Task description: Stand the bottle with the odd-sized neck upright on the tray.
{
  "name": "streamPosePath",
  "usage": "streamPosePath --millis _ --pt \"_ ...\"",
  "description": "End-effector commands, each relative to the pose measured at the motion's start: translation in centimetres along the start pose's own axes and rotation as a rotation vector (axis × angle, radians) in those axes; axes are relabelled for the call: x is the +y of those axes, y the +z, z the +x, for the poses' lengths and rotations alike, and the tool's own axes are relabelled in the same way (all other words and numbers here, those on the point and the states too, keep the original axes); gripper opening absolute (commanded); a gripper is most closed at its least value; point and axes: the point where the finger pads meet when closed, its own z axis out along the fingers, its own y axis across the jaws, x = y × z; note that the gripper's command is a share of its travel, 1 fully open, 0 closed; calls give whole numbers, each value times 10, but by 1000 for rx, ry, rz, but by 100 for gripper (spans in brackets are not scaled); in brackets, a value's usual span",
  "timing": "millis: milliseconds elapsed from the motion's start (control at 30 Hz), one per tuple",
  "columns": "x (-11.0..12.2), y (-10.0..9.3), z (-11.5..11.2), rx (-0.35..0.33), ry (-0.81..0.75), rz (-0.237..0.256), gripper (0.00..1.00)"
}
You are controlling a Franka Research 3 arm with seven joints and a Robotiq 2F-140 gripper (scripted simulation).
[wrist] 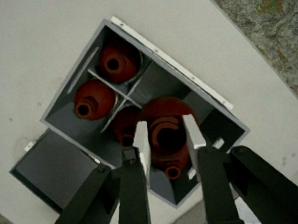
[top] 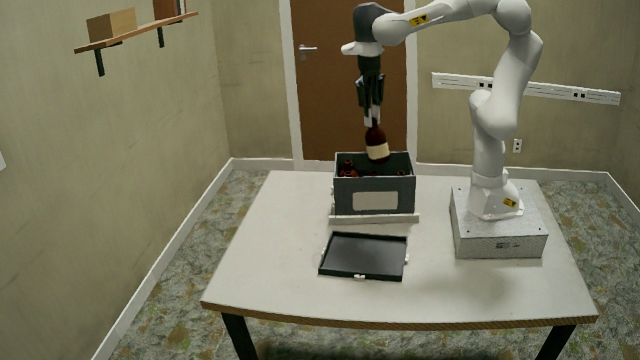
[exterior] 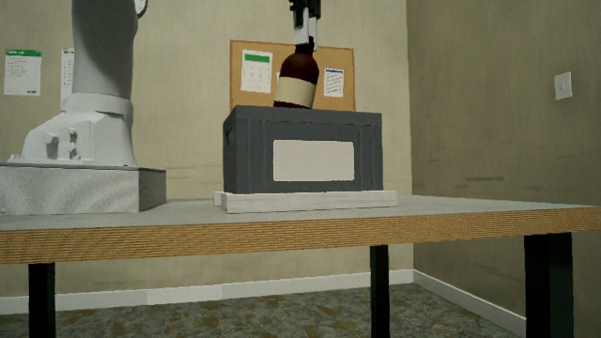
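Brown bottle [top: 377,142] hangs by its neck, pinched in our end effector [top: 371,120], partly raised above the crate [top: 375,192] so it clears the dividers before the tray [top: 363,255].
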Motion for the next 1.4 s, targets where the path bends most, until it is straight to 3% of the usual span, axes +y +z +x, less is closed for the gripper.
streamPosePath --millis 0,633,1367 --pt "-2 -5 1 4 4 6 10" --pt "-3 -22 0 4 4 6 10" --pt "-3 -22 0 4 4 6 10"
